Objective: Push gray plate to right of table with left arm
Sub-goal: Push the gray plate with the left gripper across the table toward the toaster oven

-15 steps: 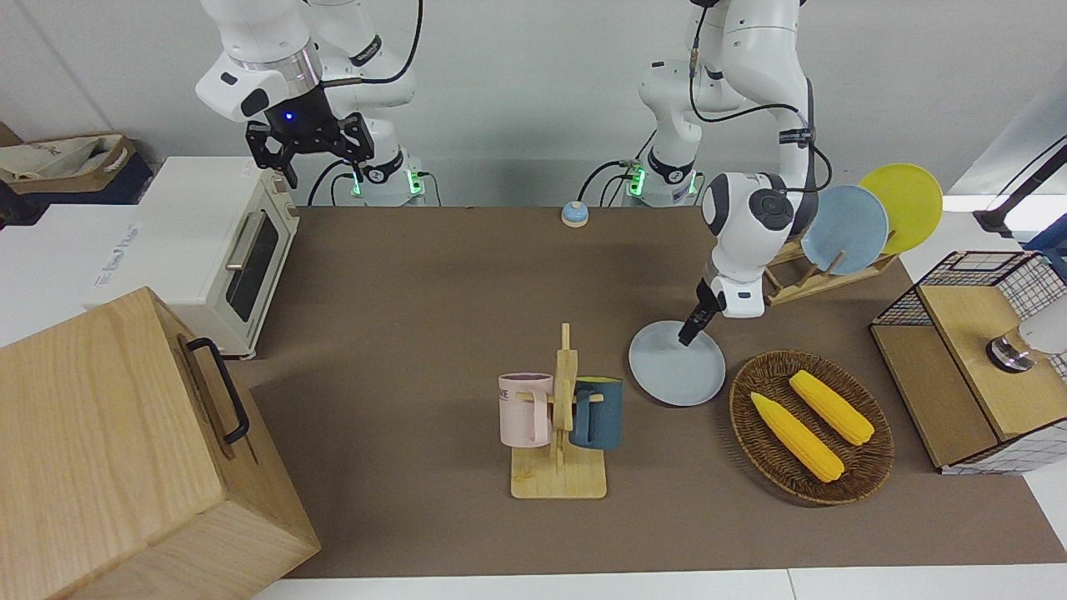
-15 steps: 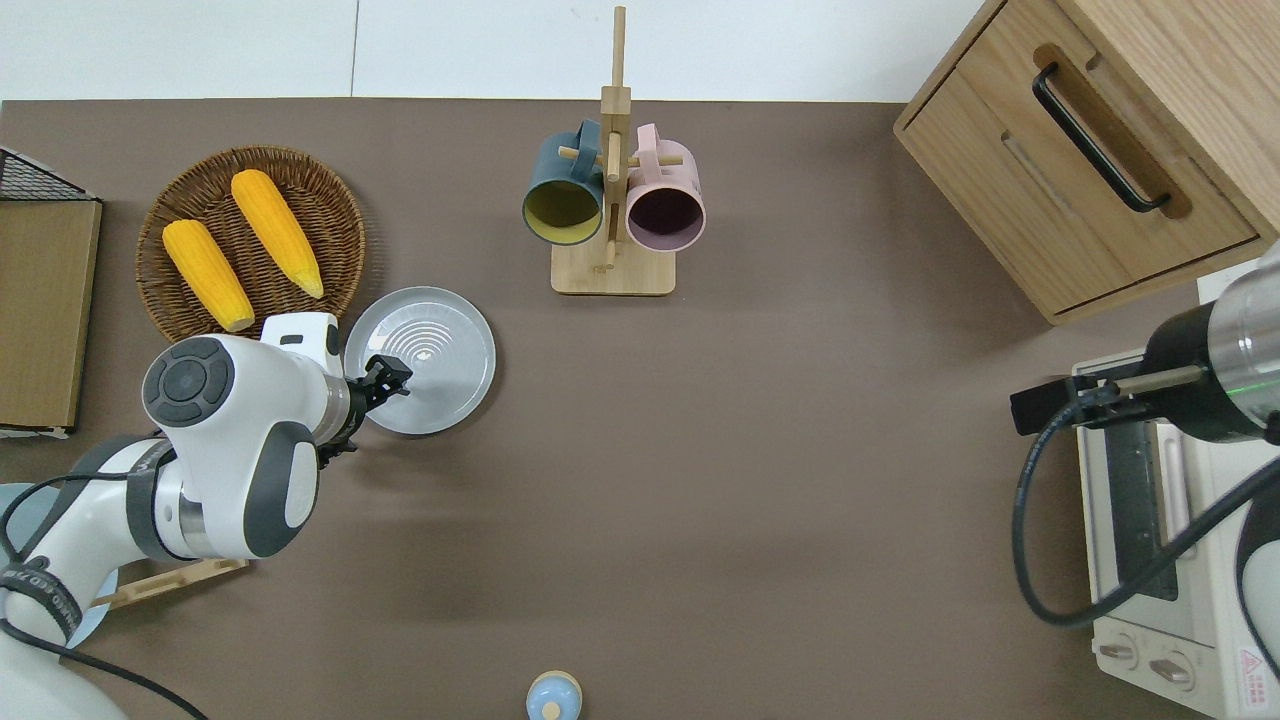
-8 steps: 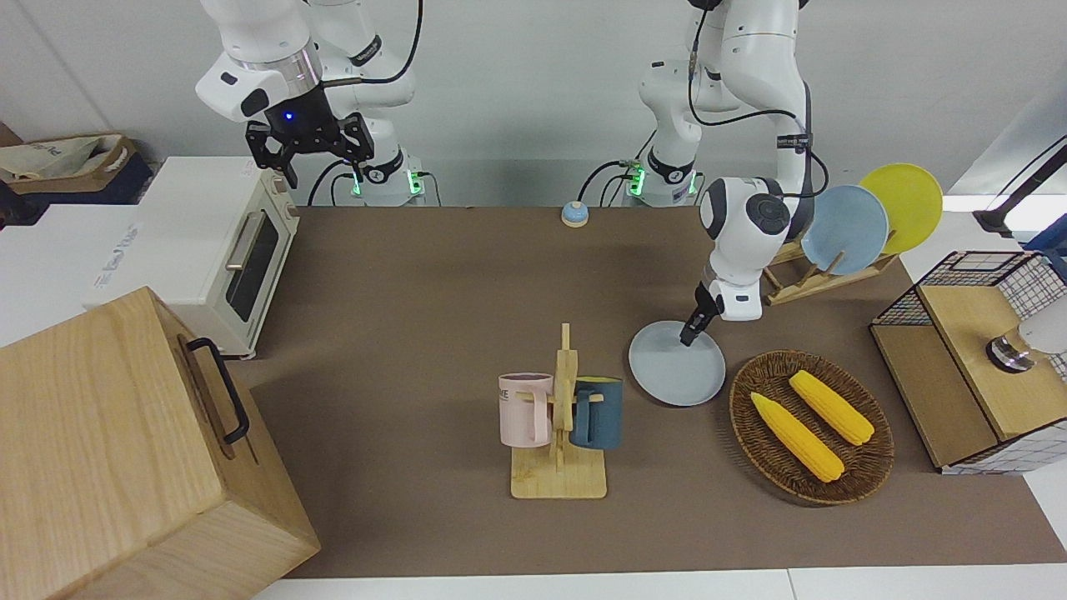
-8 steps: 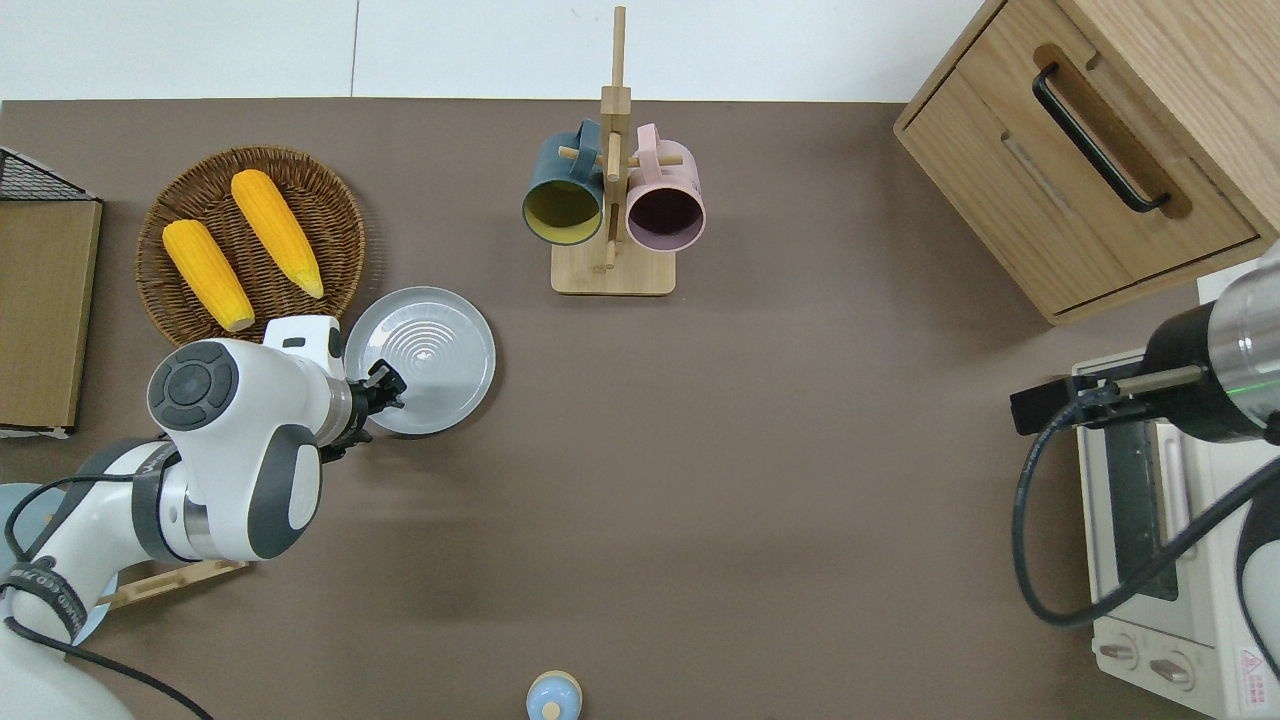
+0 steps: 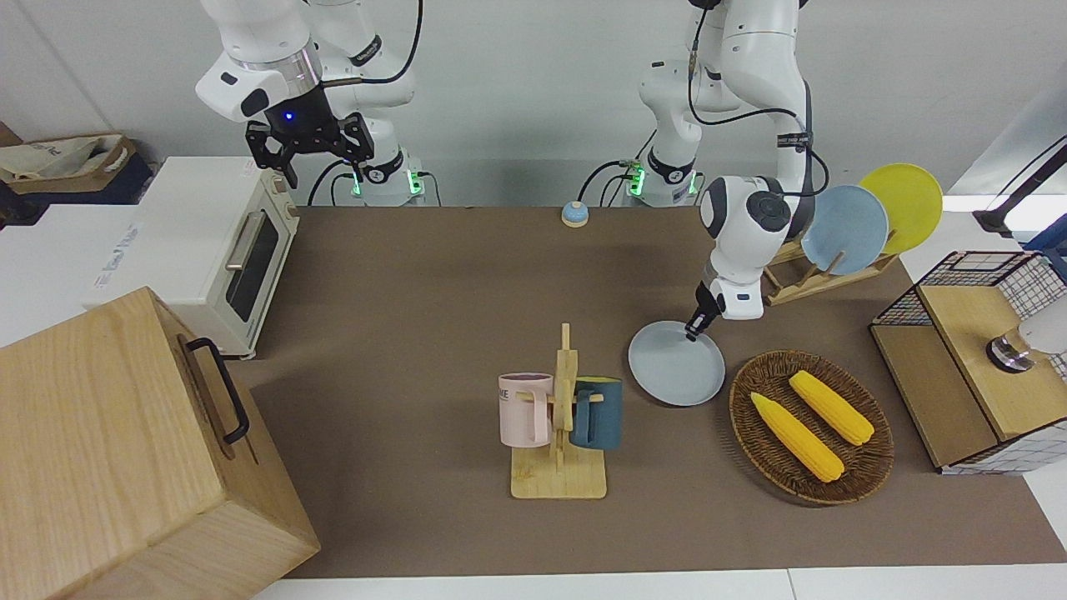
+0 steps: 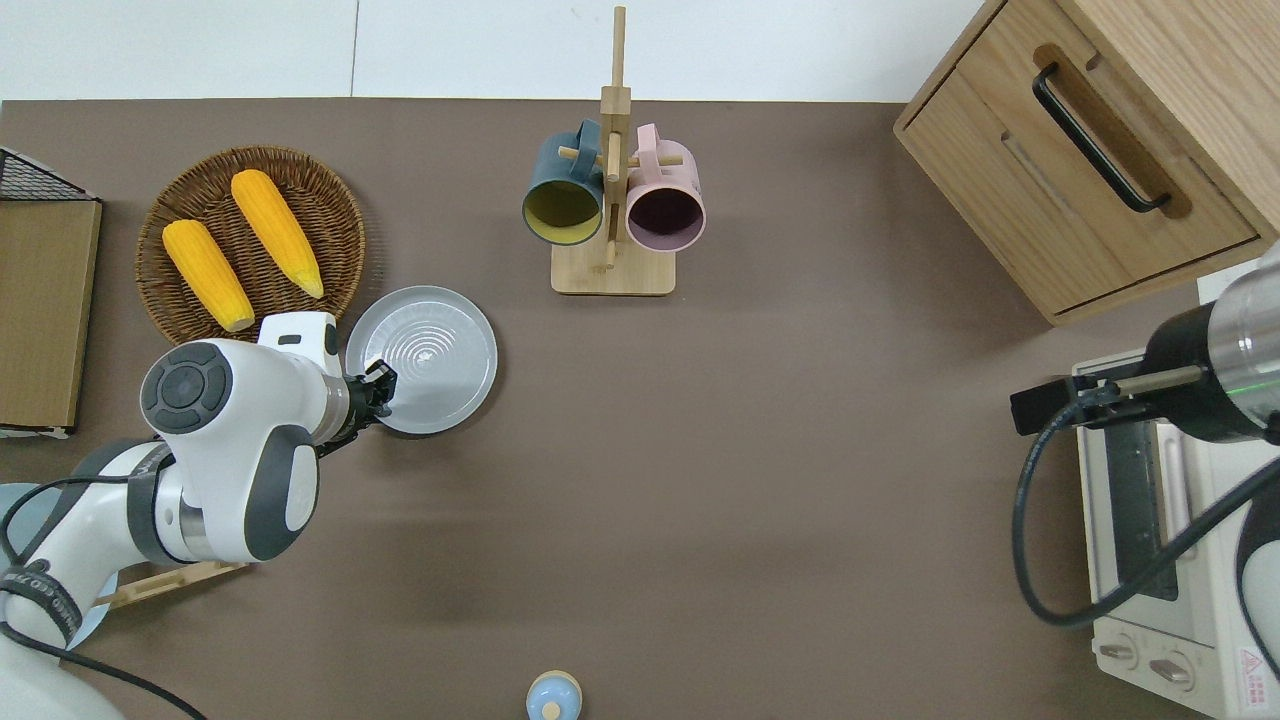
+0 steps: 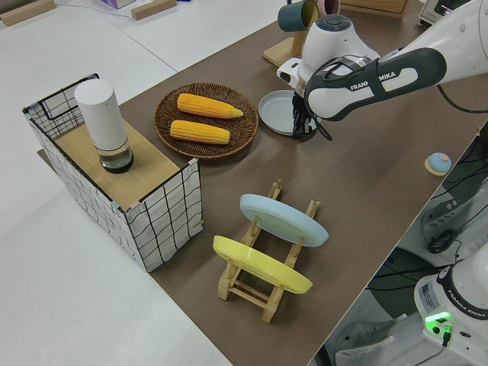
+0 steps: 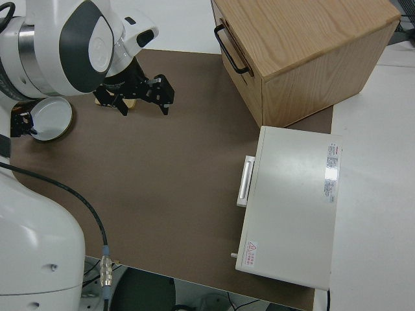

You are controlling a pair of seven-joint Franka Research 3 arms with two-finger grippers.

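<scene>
From my front camera, going left to right, I see a light wooden cabinet (image 5: pixel 125 450) with a black handle, a white toaster oven (image 5: pixel 204 246), and above it the right end effector (image 5: pixel 310 143), parked, its black fingers spread apart. At mid-surface stands a wooden mug rack (image 5: pixel 563 433) carrying a pink mug (image 5: pixel 523 408) and a dark blue mug (image 5: pixel 597 413). Next comes the gray plate (image 5: pixel 677 367), round and shallow with a low rim, lying flat on the matte brown surface (image 5: pixel 417 292) toward the left arm's end. Just beside it is a woven wicker basket (image 5: pixel 813 429) holding two yellow corn cobs (image 5: pixel 796 435). Nearer the robots, a wooden dish rack (image 5: pixel 813 279) holds a sky-blue plate (image 5: pixel 850 229) and a yellow plate (image 5: pixel 904 204) on edge. Last is a wire-sided box (image 5: pixel 975 358).

My overhead camera adds what the front one misses: concentric rings in the gray plate's floor, and the left end effector (image 6: pixel 378 392) low at the plate's rim on the edge nearest the robots. Its fingers are nearly pressed together. It also shows the mugs' open mouths facing up.

My left side camera shows a white cylinder (image 7: pixel 101 122) standing on the wire box's wooden shelf
</scene>
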